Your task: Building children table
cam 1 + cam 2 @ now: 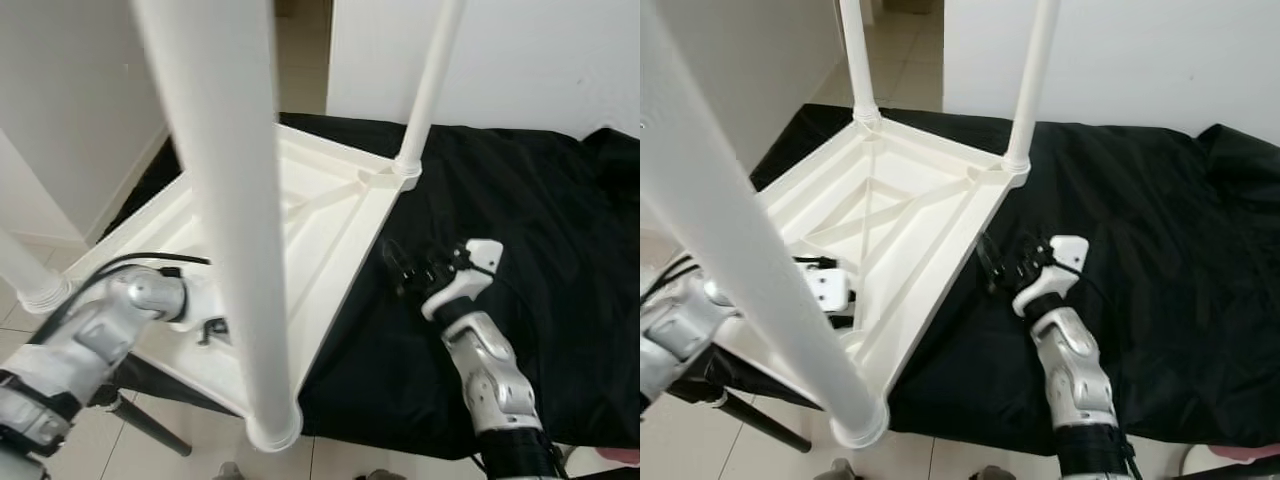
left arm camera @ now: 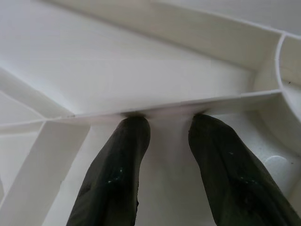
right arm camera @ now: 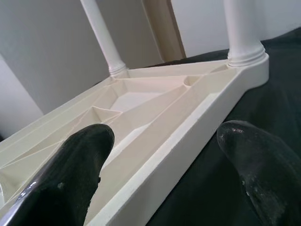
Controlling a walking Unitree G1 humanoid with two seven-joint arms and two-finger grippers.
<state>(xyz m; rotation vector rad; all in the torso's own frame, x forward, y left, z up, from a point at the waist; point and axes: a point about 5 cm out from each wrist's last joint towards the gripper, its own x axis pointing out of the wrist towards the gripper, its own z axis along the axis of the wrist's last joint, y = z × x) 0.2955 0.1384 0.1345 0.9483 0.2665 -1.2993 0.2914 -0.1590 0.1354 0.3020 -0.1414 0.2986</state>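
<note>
Black fingers of the left gripper (image 2: 162, 155) stand spread apart with nothing between them, their tips pressed against a raised white rib (image 2: 188, 104) inside the underside of the table top (image 1: 890, 215). In the head views the left wrist sits within the inverted frame, just beside the near leg (image 1: 735, 250), which rises toward the camera from its corner socket (image 1: 858, 425).

The right gripper (image 1: 1002, 268) is also open and holds nothing. It hovers over the black cloth (image 1: 1160, 250) just outside the table's long side rail (image 3: 188, 136), fingers pointing at that rail. The rail's long axis runs from the near corner socket away to the far right leg (image 1: 1032, 75), so it lies crosswise to the right gripper's line of approach. Judged from this, the left gripper is the nearer one to the table, already in contact; the right needs only a short reach across the cloth to meet the rail.

The table lies upside down on the cloth with its legs pointing upward. A far left leg (image 1: 855, 55) stands at the rear corner.

All leg tops are cut off by the frame. The near leg hides much of the left gripper in the left eye view. Whether any leg is fully seated in its socket cannot be determined.
</note>
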